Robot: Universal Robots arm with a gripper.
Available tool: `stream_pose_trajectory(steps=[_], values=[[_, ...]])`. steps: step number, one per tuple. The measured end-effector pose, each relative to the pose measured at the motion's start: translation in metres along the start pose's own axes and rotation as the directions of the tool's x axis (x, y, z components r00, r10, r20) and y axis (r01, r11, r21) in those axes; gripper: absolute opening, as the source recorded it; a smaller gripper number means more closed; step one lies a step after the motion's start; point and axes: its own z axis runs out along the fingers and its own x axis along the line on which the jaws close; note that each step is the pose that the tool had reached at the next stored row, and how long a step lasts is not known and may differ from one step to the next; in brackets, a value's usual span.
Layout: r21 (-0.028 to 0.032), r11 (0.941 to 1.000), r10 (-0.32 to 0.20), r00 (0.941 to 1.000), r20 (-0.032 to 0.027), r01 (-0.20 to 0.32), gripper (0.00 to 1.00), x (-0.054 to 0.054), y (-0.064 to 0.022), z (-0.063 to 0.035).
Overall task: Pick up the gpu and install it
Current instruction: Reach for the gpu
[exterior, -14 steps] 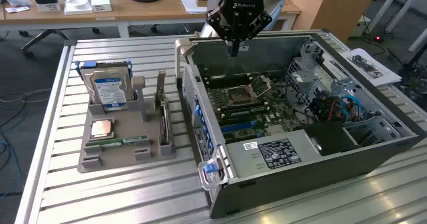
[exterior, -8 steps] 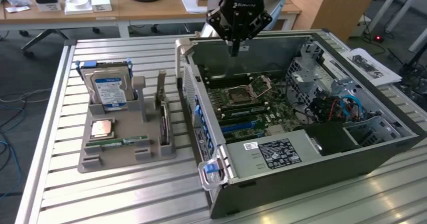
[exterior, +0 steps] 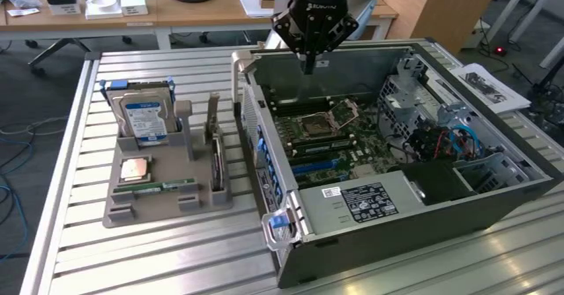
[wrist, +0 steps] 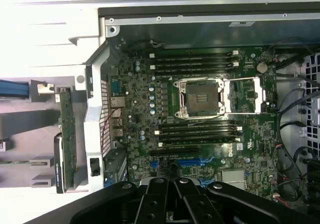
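Closure of the black end effector [exterior: 308,66] is plain in the exterior view: its fingers meet with nothing between them as it hangs over the far end of the open dark-grey computer case [exterior: 423,235] on the slatted metal surface [exterior: 158,255]. That view also takes in the grey moulded holder [exterior: 145,206] to the exterior view's left of the case, with the silver blue-labelled hard drive [exterior: 145,120] standing in it. The wrist view gives the green motherboard [wrist: 140,124] from above, its silver processor socket [wrist: 202,97] uncovered. The gpu [exterior: 216,163], a thin dark flat card, stands on edge in the holder, just outside the case wall; its long axis runs along that wall, near to far in the exterior view, and the wrist view shows the gpu [wrist: 67,134] edge-on
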Motion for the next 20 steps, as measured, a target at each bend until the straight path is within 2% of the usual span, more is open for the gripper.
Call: stream_pose_trajectory(steps=[12,20], values=[[-0.0001,1.0000,0.000,1.0000,0.0006,0.000,0.11,0.021,-0.0015,-0.0005],[-0.0001,1.0000,0.000,1.0000,0.0017,0.000,0.11,0.042,-0.0031,-0.0010]])
